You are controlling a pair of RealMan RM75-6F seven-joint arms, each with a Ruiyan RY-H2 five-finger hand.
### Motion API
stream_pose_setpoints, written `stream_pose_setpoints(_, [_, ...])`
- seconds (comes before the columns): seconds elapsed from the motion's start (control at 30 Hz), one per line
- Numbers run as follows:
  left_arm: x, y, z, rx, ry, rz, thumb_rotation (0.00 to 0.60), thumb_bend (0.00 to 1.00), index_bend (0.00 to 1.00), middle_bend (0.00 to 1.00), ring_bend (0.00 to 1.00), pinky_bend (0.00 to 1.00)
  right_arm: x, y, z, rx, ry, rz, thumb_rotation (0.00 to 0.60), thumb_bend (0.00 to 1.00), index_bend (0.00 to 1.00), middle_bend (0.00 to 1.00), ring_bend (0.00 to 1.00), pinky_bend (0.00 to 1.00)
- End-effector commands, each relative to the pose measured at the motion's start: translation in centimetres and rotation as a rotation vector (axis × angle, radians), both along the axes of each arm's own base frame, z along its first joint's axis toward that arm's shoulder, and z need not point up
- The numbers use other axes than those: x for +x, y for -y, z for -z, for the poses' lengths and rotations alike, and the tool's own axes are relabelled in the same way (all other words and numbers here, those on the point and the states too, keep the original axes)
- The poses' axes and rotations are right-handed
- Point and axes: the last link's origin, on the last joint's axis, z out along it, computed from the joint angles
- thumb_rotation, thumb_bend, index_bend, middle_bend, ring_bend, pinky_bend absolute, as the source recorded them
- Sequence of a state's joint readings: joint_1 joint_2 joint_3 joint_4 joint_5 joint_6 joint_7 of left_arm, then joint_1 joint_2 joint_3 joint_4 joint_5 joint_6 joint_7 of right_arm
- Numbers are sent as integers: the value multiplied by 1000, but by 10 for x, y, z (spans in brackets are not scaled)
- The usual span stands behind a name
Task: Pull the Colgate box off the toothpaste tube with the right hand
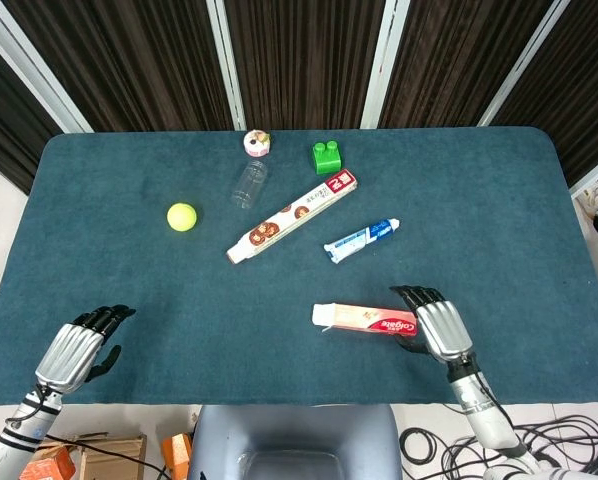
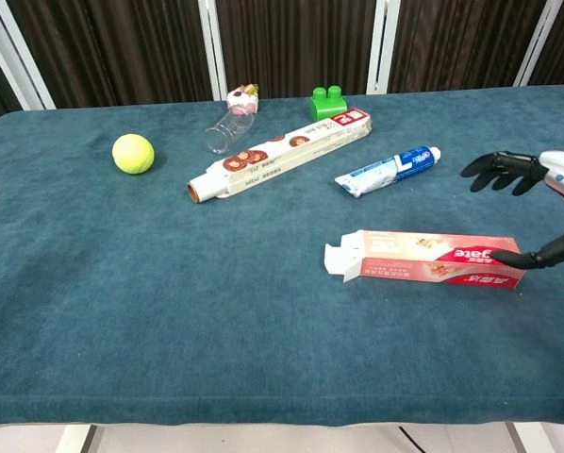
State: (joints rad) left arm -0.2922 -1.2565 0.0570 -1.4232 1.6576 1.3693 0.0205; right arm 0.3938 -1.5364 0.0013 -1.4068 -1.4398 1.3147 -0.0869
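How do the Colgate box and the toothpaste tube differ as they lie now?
The Colgate box is a long red and pink carton with its left flap open; the toothpaste tube is shorter, white and blue, cap on. The box lies near the front edge beside the right hand; the tube lies farther back, slanted, with nothing touching it. Both lie flat on the table, apart.

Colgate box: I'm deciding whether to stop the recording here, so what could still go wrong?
1. The right hand hangs open over the closed end of the Colgate box; drawing back, its fingers might nudge the box across the cloth.
2. The toothpaste tube lies free beside the long biscuit box; a sweep could knock either.
3. The box's open flap could be bent if pressed.
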Motion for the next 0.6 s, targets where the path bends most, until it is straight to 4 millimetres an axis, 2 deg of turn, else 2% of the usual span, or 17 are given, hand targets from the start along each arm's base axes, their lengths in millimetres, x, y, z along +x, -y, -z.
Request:
stream_pose_setpoints(0.03, [1,1,1,-6,-2,4,600,456,223,229,239,431,-3,-1,6,0,-24,19,600,120,201,242,203,278])
stream_pose_setpoints(0.33, [4,2,5,-27,-12,18,600,457,223,229,239,432,-4,3,20,3,-54,41,600,120,215,242,208,283])
stream_pose_setpoints(0.6, [5,4,6,-34,-16,26,600,456,223,229,239,433,-3,10,31,9,-66,56,600,119,271,242,256,331])
